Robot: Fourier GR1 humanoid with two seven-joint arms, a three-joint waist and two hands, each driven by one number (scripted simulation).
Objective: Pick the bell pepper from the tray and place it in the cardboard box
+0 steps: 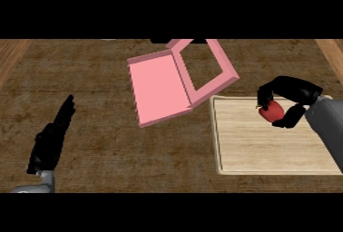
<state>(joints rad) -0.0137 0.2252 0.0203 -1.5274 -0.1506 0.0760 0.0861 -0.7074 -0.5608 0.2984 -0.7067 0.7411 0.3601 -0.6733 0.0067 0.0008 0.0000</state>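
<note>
Nearest, the left hand (50,138) rests at the lower left, fingers straight and idle. Farther in, over the pale wooden tray (268,154), the right hand (288,102) curls round the red bell pepper (271,111), pinching it between fingers and thumb. The pick looks done; next comes the carry leftward and away to the pink box (161,88), which sits tilted beyond the tray's corner.

Dark brown mottled counter (114,149), lighter wood strips along left and right edges. Toward the far edge, near the middle: pink box (167,88), open, one flap lying flat to the left. Toward the right edge: pale wooden tray (268,154), just beside the box.
</note>
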